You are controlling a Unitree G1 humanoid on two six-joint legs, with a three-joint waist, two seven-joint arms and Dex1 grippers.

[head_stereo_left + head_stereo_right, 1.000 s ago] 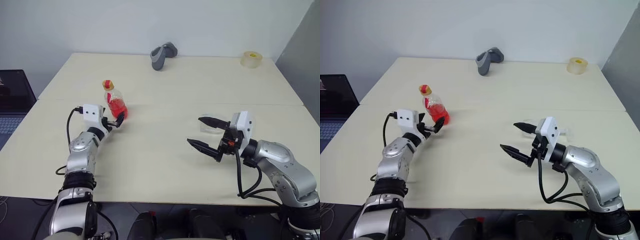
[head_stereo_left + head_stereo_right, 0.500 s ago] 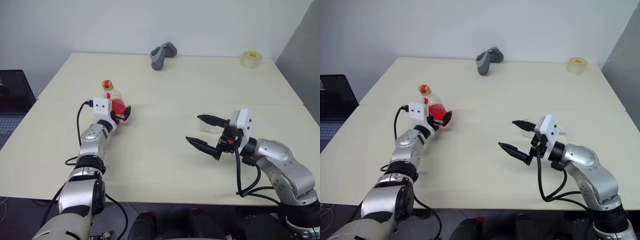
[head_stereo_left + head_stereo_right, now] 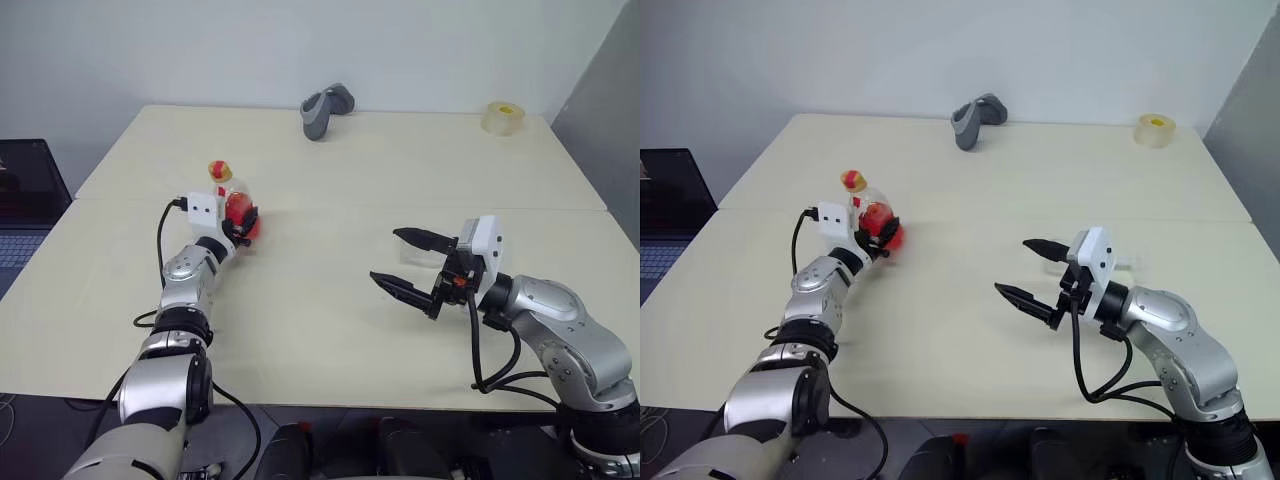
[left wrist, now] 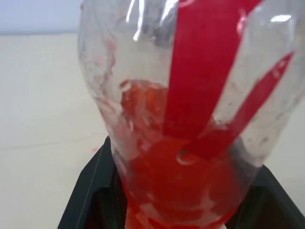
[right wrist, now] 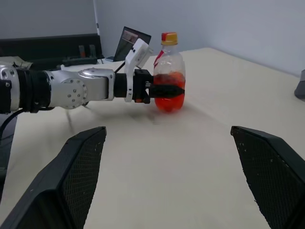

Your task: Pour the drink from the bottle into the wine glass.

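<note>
Bottle (image 3: 232, 203) upright between left end effector (image 3: 243, 217) fingers
Fingers pinched its lower body; right end effector (image 3: 408, 262) spread, well apart

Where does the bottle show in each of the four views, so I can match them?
Left eye view: bottle left of centre on the table, beside the left gripper.
Right eye view: same spot, left of centre.
Left wrist view: close up, between the black fingers.
Right wrist view: upper middle, standing upright.
Shared landmark: its red drink.
</note>
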